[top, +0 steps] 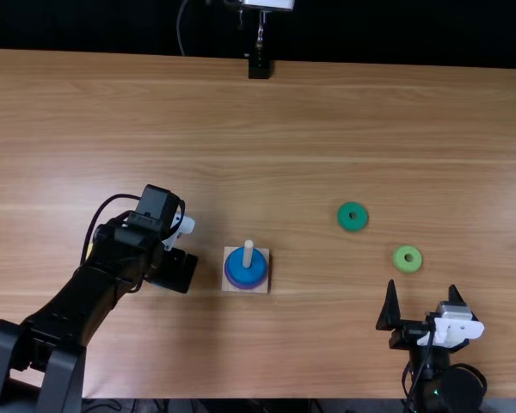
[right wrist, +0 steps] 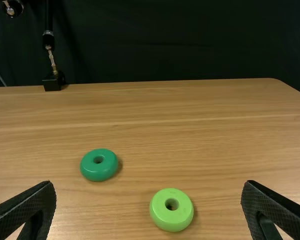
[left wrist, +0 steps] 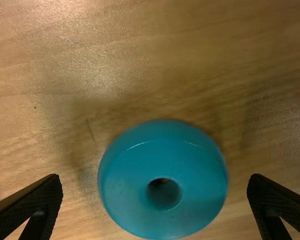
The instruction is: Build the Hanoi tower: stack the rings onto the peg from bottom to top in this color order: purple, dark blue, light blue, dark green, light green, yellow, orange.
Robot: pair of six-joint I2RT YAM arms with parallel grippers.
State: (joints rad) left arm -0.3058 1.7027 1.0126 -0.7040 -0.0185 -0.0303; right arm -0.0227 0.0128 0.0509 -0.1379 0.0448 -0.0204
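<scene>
So the light blue ring [left wrist: 127, 185] lies flat on the worktop [left wrist: 165, 65], right between the fingers of the left tool [left wrist: 155, 177]. They're wide apart with a gap on both sides, so no grip on it. Hole faces up, it's round, so no long axis to line up. Left arm's clearly the nearer one; I'd say lower a touch and close.

Peg [top: 248, 253] is off to the left tool's right, with dark blue [top: 246, 274] on top of purple [top: 246, 286], so light blue looks next. Right tool [top: 422, 286] is apart and empty, light green [right wrist: 172, 220] just ahead, dark green [right wrist: 99, 173] farther out. Can't make out any writing on the rings.
</scene>
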